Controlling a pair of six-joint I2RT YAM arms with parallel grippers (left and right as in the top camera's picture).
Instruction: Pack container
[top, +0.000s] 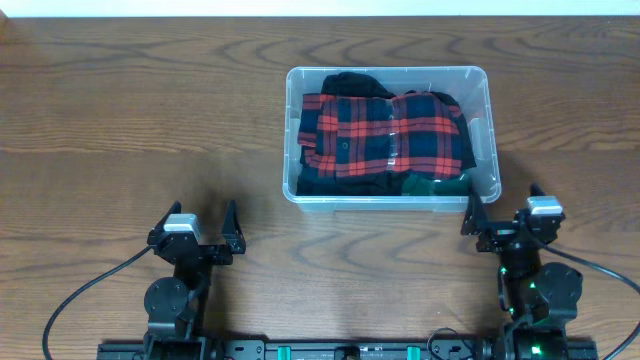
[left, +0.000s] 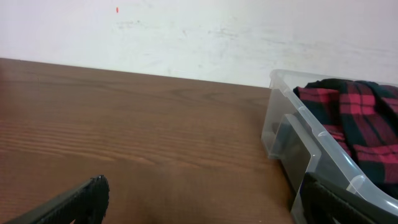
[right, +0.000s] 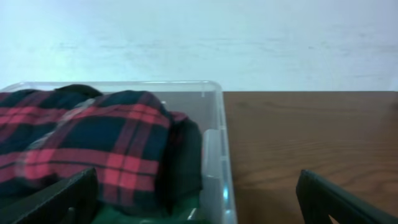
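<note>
The clear plastic container (top: 390, 203) stands at the middle of the table's far half. It holds a red and black plaid cloth (top: 385, 135) over black and green fabric (top: 437, 184). My left gripper (top: 197, 216) rests open near the front left, well apart from the bin, nothing between its fingers. My right gripper (top: 502, 206) is open just in front of the bin's front right corner. In the left wrist view the container (left: 323, 134) is at the right, beyond the open left gripper (left: 205, 186). The right wrist view shows the bin's rim (right: 212, 112) and plaid cloth (right: 106, 137) ahead of the open right gripper (right: 198, 180).
The wooden table (top: 130, 130) stretches bare to the left of the bin and on its right (right: 298, 137). A pale wall (left: 186, 37) stands behind the table's far edge. Black cables (top: 90, 285) trail from both grippers at the front.
</note>
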